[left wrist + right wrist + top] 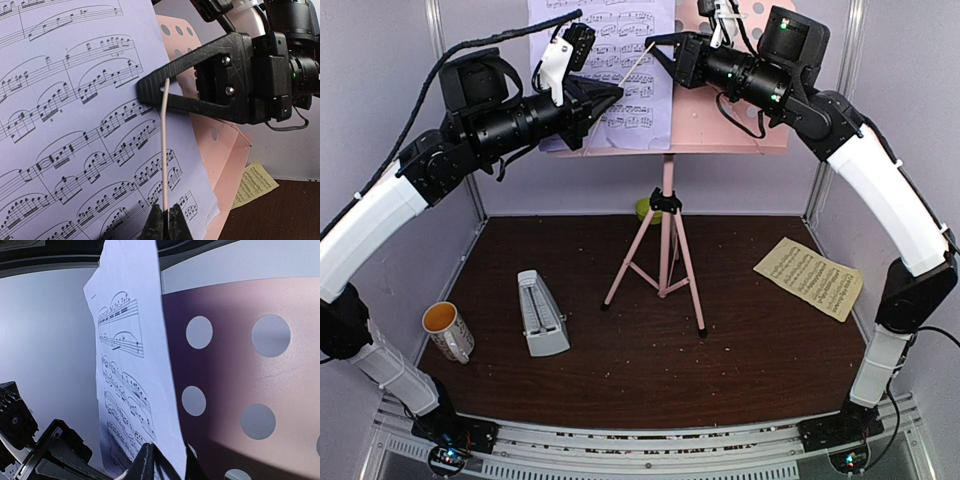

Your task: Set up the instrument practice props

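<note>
We see the thin cream stick [164,150] running between the two claws in front of the pink music stand [665,250]. Its lower part is clamped in the left gripper [165,222], whose tips are pressed together on it. Its upper end sits between the tips of the right gripper [161,87], whose black wedge-shaped fingers stand a little apart. We cannot tell whether they press on the stick. The lavender page [75,125] leans on the stand's desk just behind the stick, and in the right wrist view its edge stands off the desk between that claw's fingers. The desk is smooth pink sheet pierced with round holes, carried on a slim pole and three thin splayed legs. The page is plain paper printed with black staves. On the dark wood table [760,340], the pale-yellow page [810,278] lies flat on the right arm's side of the stand's legs. The grey pyramid metronome [542,315] sits on the left arm's side of them, with a white mug [447,328] further out. Both arms rise from their bases and arc inward, their forearms meeting near level before the stand's desk.
</note>
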Robot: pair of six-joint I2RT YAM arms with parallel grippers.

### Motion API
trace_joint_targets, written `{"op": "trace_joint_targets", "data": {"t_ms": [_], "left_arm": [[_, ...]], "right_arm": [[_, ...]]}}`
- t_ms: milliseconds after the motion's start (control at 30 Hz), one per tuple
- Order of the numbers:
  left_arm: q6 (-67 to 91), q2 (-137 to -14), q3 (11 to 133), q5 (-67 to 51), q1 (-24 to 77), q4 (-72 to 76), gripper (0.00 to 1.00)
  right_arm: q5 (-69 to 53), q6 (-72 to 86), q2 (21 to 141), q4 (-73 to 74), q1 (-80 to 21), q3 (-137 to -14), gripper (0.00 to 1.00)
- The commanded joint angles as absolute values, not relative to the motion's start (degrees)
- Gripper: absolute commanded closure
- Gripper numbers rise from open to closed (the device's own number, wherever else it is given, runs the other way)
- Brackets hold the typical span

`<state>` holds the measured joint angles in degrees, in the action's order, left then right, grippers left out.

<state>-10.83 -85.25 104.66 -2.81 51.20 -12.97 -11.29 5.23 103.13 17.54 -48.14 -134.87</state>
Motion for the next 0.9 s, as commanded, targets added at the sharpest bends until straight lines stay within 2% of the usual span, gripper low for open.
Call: {"op": "trace_joint_targets", "data": {"t_ms": [0, 100, 167, 367, 433, 567, 767, 867], "left_arm": [[-11.9, -83.7, 104.3, -4.8, 51.5, -9.2, 1.0], [-12.0, -83.6, 104.2, -4.6, 51.5, -9.2, 0.97], [-12.0, -83.5, 104.2, -4.4, 51.5, -9.2, 0.87], [-11.8, -82.2, 102.9, -3.1, 51.5, -8.7, 0.65], [-11.7, -81.6, 102.2, -2.4, 51.5, -8.6, 0.58], [-10.8, -79.9, 100.2, -0.8, 51.5, -8.4, 0.37], [-11.2, -76.7, 97.8, 0.2, 51.5, -9.2, 0.32], [-11.8, -75.5, 97.4, -0.1, 51.7, -11.2, 0.24]], "right_arm": [[-9.2, 4.9, 102.8, 16.4, -48.4, -136.1, 0.77], [-7.7, 4.6, 102.3, 16.4, -48.4, -136.3, 0.65], [-6.9, 4.4, 102.0, 16.3, -48.4, -136.3, 0.57], [-5.3, 3.9, 100.8, 16.8, -48.5, -136.3, 0.46], [-5.0, 3.5, 100.3, 16.8, -48.4, -136.3, 0.4], [-4.1, 3.4, 99.4, 16.7, -48.4, -136.3, 0.26], [-3.4, 3.0, 97.8, 16.8, -48.4, -136.1, 0.2], [-3.6, 3.6, 96.6, 17.0, -48.4, -136.1, 0.19]]}}
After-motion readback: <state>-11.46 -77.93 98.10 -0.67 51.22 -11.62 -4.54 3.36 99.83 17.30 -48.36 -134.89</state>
